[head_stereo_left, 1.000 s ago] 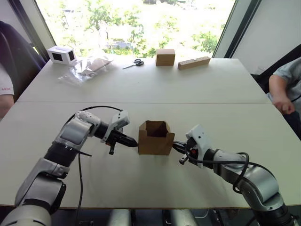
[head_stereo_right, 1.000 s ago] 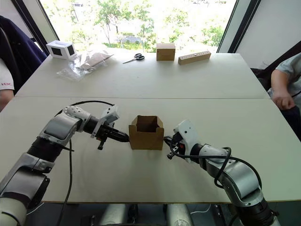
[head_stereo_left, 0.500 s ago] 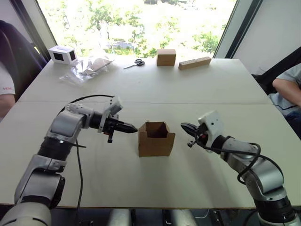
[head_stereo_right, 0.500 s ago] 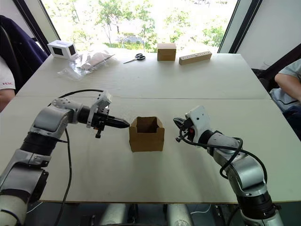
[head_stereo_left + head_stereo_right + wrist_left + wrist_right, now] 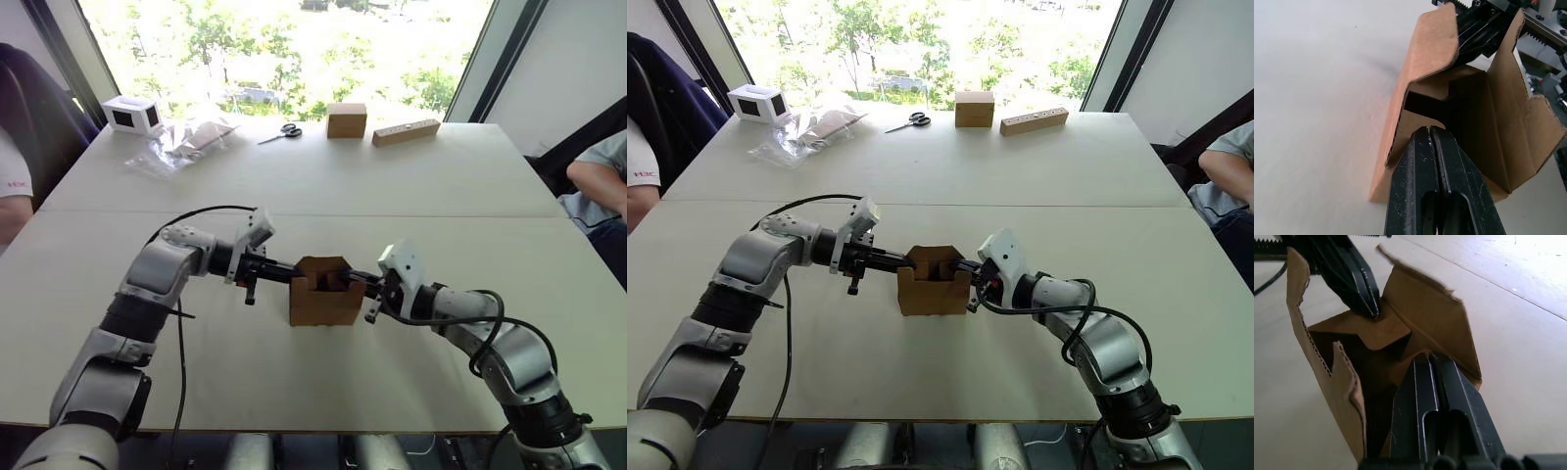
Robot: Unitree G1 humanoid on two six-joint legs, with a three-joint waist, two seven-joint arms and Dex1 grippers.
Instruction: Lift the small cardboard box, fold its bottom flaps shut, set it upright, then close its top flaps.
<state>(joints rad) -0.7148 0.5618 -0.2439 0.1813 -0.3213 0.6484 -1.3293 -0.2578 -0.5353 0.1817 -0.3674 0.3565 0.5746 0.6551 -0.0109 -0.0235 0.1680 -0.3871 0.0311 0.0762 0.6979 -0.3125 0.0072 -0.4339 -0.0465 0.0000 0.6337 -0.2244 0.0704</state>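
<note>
The small cardboard box [image 5: 318, 305] stands upright on the white table [image 5: 294, 392], its open end facing up. My left gripper [image 5: 293, 274] is shut, and its tips press one short top flap [image 5: 1418, 120] inward over the opening. From the other side my right gripper [image 5: 352, 278] is also shut and pushes the opposite short flap [image 5: 1406, 357] down into the opening. The two longer top flaps [image 5: 1434, 46] [image 5: 1508, 112] still stand up. The bottom flaps are hidden beneath the box.
At the far edge of the table lie a tidy brown cube box [image 5: 346, 119], scissors [image 5: 279, 134], a long cardboard bar [image 5: 404, 130], a white box [image 5: 130, 115] and a plastic bag [image 5: 181, 142]. People sit at the left side [image 5: 10, 186] and the right side [image 5: 598, 181].
Both grippers moved from beside the box, up and apart, then inward onto its open top. The short side flaps are now bent inward.
</note>
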